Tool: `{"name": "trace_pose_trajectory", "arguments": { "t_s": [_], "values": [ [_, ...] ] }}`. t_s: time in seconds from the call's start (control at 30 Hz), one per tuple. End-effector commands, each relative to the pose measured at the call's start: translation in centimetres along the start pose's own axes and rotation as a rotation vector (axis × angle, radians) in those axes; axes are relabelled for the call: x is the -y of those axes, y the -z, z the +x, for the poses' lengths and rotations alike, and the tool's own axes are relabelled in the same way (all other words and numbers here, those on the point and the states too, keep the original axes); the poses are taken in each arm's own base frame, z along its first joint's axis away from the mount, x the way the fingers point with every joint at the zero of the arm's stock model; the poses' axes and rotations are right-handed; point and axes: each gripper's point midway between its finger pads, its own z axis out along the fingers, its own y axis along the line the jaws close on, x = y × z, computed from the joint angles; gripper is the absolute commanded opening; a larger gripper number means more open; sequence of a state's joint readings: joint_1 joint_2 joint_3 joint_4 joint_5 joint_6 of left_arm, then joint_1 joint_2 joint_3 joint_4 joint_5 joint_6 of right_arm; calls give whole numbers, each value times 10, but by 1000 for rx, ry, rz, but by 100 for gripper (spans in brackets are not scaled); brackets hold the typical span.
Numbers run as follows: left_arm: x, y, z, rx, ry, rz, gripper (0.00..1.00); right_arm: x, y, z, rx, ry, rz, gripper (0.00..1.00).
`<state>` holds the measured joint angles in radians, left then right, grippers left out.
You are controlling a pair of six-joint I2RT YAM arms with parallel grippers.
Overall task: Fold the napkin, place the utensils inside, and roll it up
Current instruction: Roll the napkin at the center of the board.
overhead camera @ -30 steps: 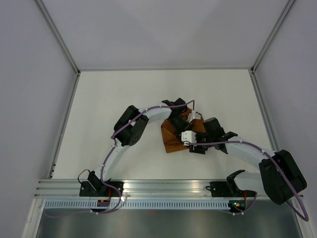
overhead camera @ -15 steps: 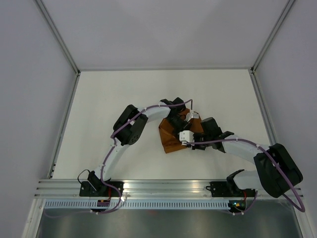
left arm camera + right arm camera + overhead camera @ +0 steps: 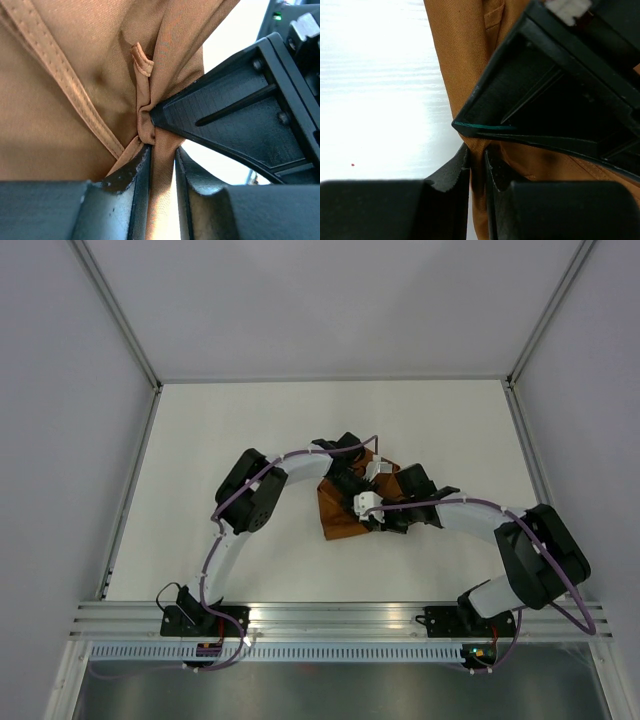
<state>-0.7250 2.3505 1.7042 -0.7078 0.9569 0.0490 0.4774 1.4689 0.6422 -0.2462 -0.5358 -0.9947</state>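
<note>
1. Left gripper [image 3: 162, 152]: jaws nearly closed, only a thin slot between them. A bunched fold of the napkin [image 3: 75, 100] runs through the slot and lies loosely there.
2. Right gripper [image 3: 476, 152]: jaws down to a narrow gap with the cloth's edge clamped in it.
3. The two grippers meet tip to tip on the same bunch of cloth. In each wrist view the other arm's black finger fills the upper right, its point just beside the slot.
4. Napkin: rust-orange and crumpled into a small uneven heap, not flat. It sits near the middle of the table [image 3: 200, 460], slightly right of centre. Seen from above, the near-left part lies on the surface and the far-right part is covered by the two wrists.
5. A stitched hem [image 3: 65, 75] runs diagonally across the left wrist view. A short tab of hem stands up just above the slot.
6. Surface: plain white tabletop, matte from above. The right wrist view shows glare and one tiny red speck [image 3: 353, 164] left of the cloth.
7. Room: pale grey-white panels on three sides, with aluminium posts [image 3: 120, 315] at the far corners and along the table's side edges.
8. Both arm bases are bolted to an aluminium rail [image 3: 330, 618] at the near edge. Purple cables run along both arms.
</note>
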Motion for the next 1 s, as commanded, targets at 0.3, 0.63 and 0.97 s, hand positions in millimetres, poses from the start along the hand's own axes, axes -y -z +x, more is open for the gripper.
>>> {"name": "trace_pose_trajectory", "arguments": {
  "t_s": [0.3, 0.63, 0.97],
  "values": [
    [-26, 57, -46, 269, -51, -360, 33, -40, -7, 36, -130, -187, -215, 6],
    [-35, 113, -57, 487, 10, -554, 33, -30, -6, 34, -105, -300, -330, 5],
    [-11, 181, -59, 837, -121, -747, 32, -23, -17, 40, -96, -438, -481, 4]
  ]
}}
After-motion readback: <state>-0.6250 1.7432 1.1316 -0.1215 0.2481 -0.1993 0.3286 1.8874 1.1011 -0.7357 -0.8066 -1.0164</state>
